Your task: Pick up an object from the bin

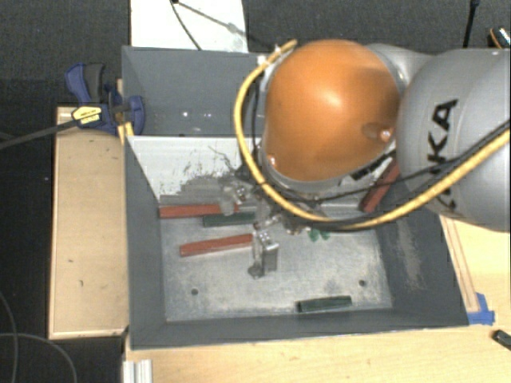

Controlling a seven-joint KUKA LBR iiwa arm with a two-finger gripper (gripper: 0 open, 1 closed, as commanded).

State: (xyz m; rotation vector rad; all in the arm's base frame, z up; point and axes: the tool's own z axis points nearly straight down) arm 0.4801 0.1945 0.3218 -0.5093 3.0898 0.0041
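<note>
Reaching in from the right, I am hovering my pincer [262, 260] low over the middle of the bin [345, 266], at the right end of the lower red-brown stick [212, 246]. I cannot tell how far it is gaping or whether it is gripping anything. A second red-brown stick [190, 211] and a dark green stick [226, 221] are lying just beyond it.
</note>
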